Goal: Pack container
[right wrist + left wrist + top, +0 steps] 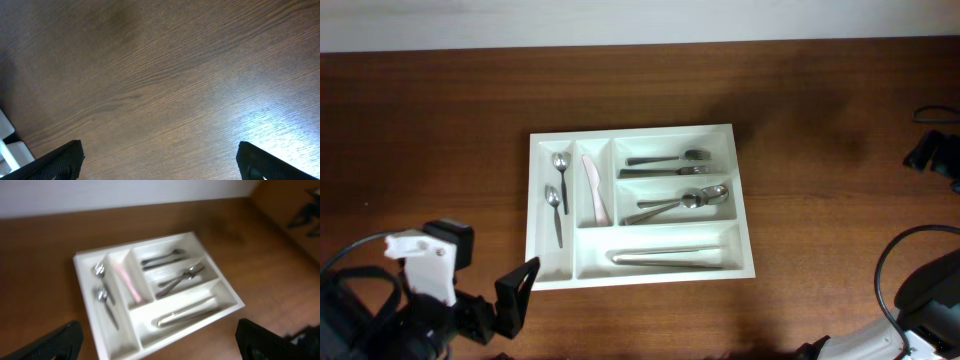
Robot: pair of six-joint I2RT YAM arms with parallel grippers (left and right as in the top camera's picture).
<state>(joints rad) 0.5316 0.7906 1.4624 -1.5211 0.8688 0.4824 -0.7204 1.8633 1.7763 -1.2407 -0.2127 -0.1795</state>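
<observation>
The container (630, 131), a white five-compartment cutlery tray, lies flat mid-table. Its left narrow slot holds two small spoons (558, 195) and the slot beside it a pink knife (595, 190). Forks (670, 160), larger spoons (685, 200) and long steel pieces (670, 258) fill the three wide slots. My left gripper (157, 340) hovers open just off the tray's near-left corner, empty, looking across the container (218, 267). My right gripper (160, 160) is open over bare wood, nothing between its fingers (55, 162). The tray is out of the right wrist view.
My right gripper hovers near the table's right edge, and a dark cable (885, 270) loops by the right arm (925, 295). A white wall runs behind the far table edge. A white block (10, 147) shows at the left of the right wrist view.
</observation>
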